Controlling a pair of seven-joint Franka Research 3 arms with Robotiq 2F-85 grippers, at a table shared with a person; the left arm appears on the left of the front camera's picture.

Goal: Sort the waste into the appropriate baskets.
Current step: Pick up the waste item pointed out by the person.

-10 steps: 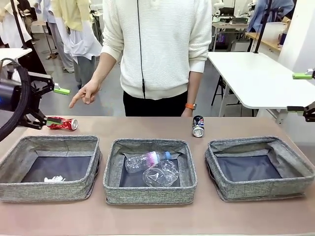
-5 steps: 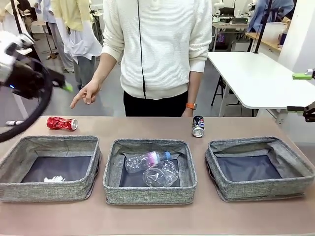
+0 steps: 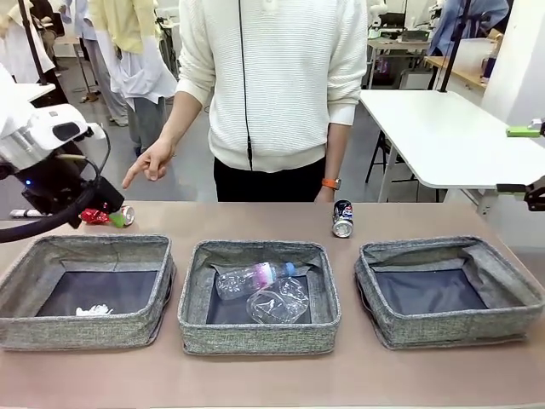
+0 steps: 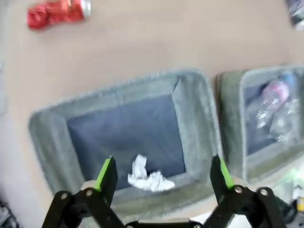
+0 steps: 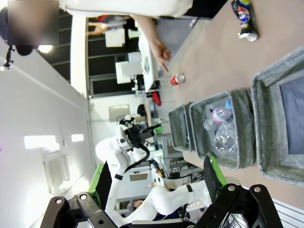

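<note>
Since a moment ago my left hand (image 4: 162,166) has swung down, wide open and empty, above the left basket (image 4: 47,142) of soft grey weave holding crumpled paper (image 4: 148,178). Just beyond its far rim the crushed red can (image 4: 57,12) lies on the counter (image 4: 156,42), long axis left-right, nearer this hand. My right hand (image 5: 154,178) hangs open, empty, well away.

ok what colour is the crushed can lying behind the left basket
The crushed can is red with a silvery end, clearest in the left wrist view.
</note>
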